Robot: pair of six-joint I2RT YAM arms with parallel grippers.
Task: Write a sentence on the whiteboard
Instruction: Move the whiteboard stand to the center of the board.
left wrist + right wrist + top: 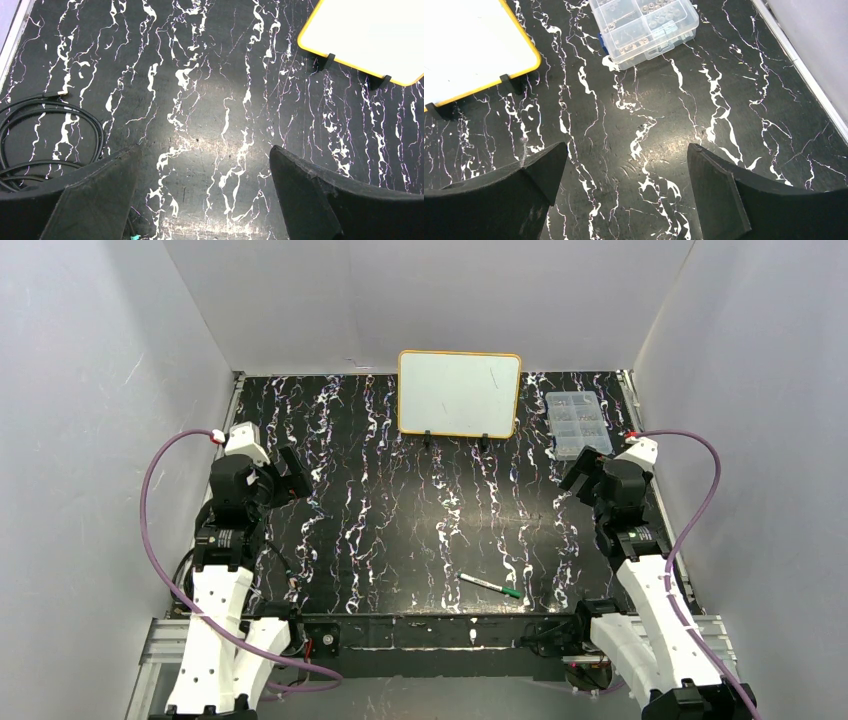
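- against the back wall, mid-table: finding the whiteboard [459,393] standing upright on its two black clip feet, showing faint marks only and no readable sentence.
- just right of the whiteboard: noting a clear compartmented box [577,424] lying flat, close to the frame but not touching it.
- well in front of the whiteboard and slightly to its right: spotting a green-ended marker [490,586] lying flat near the table's near edge, apart from both arms.
- forward and left of the whiteboard: hovering with the left gripper [204,150], jaws spread wide and grasping nothing, over the bare marbled table [200,75], with a black cable [30,125] on the side away from the board.
- forward and right of the whiteboard: hovering with the right gripper [626,147], jaws likewise released and empty, facing the box and the board's corner.
- judging the step: sitting at the very start, marker not yet picked up, writing not begun.
- judging the next move: probably calling for the right arm, the marker lying nearer its base; swinging away from the whiteboard, lowering over the barrel, clenching across it, likely uncapping with the other gripper before bringing the tip to the board.
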